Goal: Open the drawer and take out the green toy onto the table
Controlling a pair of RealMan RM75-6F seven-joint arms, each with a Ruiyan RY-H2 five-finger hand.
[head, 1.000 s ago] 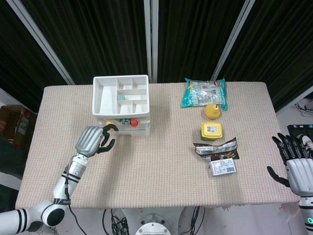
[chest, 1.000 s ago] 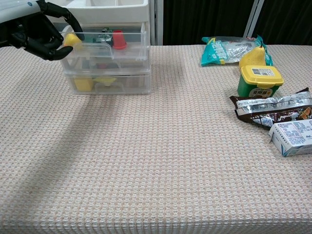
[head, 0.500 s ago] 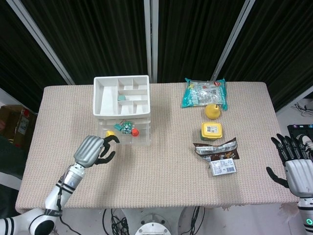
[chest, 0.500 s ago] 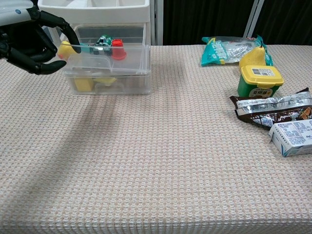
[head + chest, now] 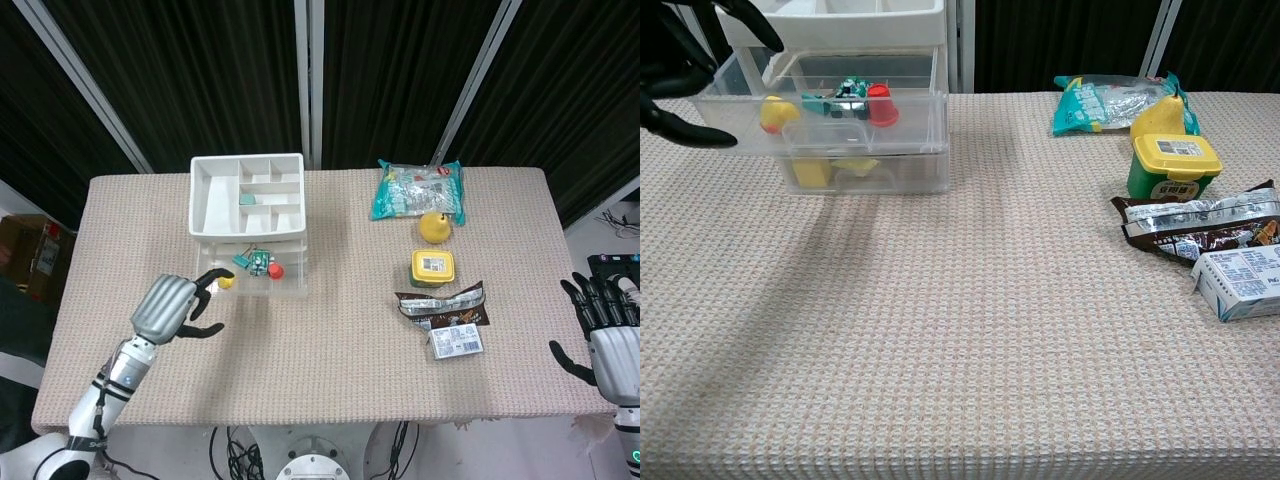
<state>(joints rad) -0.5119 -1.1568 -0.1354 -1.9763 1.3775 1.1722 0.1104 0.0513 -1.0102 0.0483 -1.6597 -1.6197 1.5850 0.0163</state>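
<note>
A clear drawer unit with a white tray top (image 5: 247, 195) stands at the table's back left. Its upper drawer (image 5: 745, 128) is pulled out toward me and skewed to the left. The green toy (image 5: 253, 262) (image 5: 840, 97) lies inside, between a yellow toy (image 5: 773, 112) and a red one (image 5: 880, 103). My left hand (image 5: 172, 308) (image 5: 685, 60) holds the drawer's front edge, one finger over the rim and the thumb below it. Off the table's right edge my right hand (image 5: 607, 330) hangs with its fingers spread, holding nothing.
The lower drawer (image 5: 840, 170) is closed, with yellow things in it. On the right side lie a green snack bag (image 5: 418, 188), a yellow fruit (image 5: 434, 227), a yellow-lidded jar (image 5: 433, 267), a brown wrapper (image 5: 442, 305) and a white box (image 5: 456, 342).
My left hand has drawn back toward me and to the left, pulling the upper drawer out. The toys inside have come into the open. The right hand has barely moved.
</note>
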